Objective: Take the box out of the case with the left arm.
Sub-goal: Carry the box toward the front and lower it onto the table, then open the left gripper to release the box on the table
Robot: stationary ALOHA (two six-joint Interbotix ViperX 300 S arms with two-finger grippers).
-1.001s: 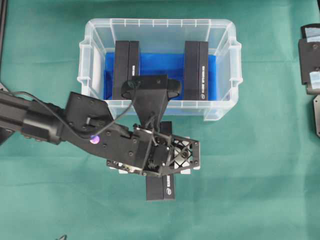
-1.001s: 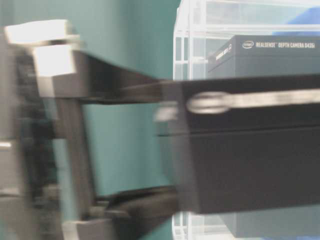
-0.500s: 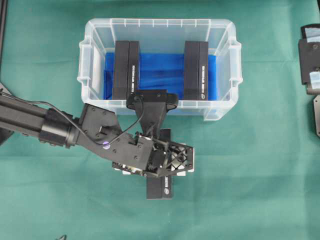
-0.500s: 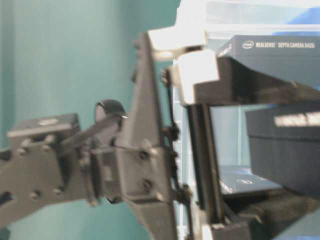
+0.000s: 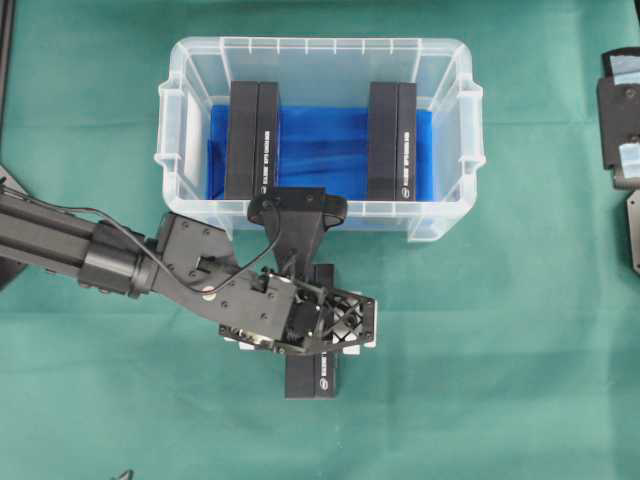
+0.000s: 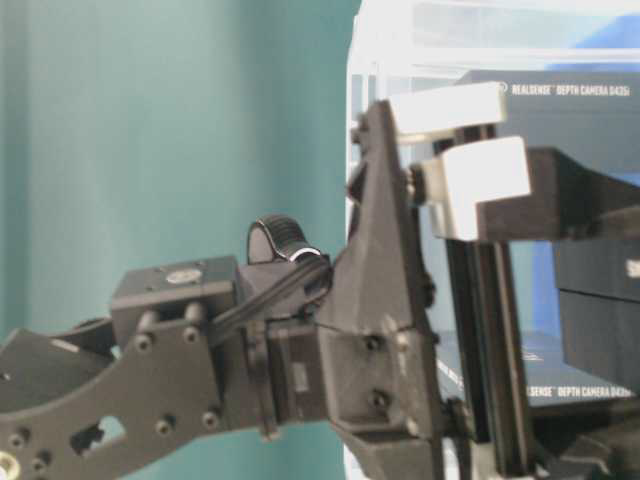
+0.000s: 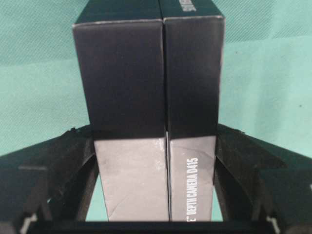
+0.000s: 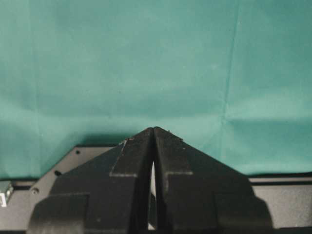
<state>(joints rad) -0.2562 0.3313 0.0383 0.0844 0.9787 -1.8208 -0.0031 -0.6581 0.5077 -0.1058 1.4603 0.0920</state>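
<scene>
The green-covered bench [image 5: 520, 340] carried the case [image 5: 316, 52], which stood just beyond the left tool [image 5: 322, 322] and held 2 boxes on its blue lining. Compared with a second ago, the left arm [image 5: 120, 265] had sunk and drawn slightly left. Its tool gripped the box [image 7: 151, 97] from both sides, outside the case and low over the bench. Removal looked essentially finished, with release pending. The right tool [image 8: 153, 161] sat clenched, empty.

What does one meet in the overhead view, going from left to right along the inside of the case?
Left wall of the case → left black box → bare blue lining → right black box → right wall of the case.
</scene>
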